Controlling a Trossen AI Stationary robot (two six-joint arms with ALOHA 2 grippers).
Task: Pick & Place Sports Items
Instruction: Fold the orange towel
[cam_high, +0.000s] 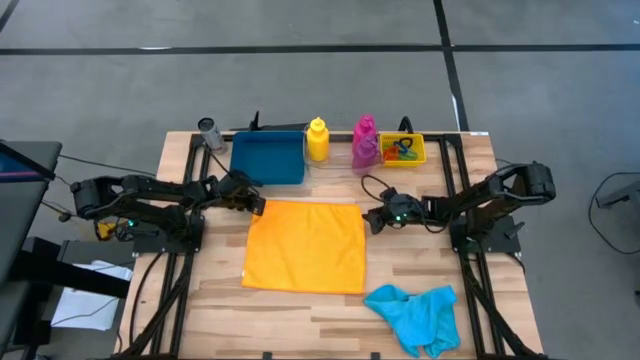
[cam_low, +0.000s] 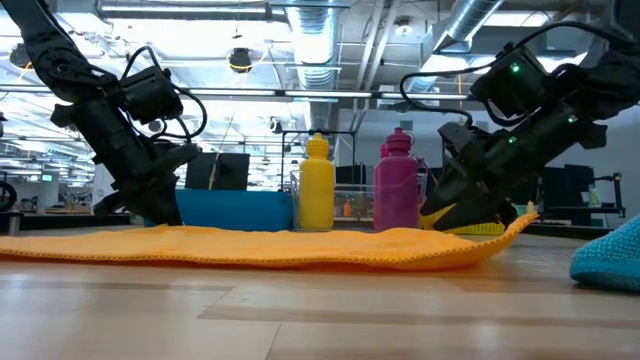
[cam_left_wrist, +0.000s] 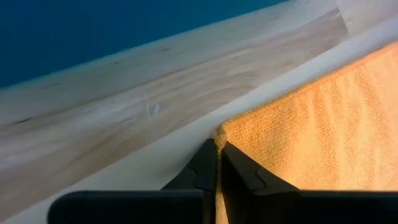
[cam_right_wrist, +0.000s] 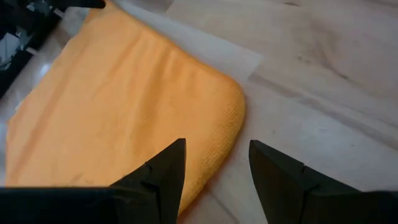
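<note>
The left gripper (cam_left_wrist: 216, 163) is pinched shut on the far left corner of the flat orange cloth (cam_high: 305, 245), with the blue rectangular tray (cam_high: 266, 158) just beyond it. Across the cloth, the right gripper (cam_right_wrist: 214, 171) hovers with fingers apart over the far right corner, holding nothing. Behind stand the yellow plastic bottle (cam_high: 317, 140) and magenta plastic bottle (cam_high: 365, 141); the crumpled cyan cloth (cam_high: 415, 312) lies nearer the table's front edge
</note>
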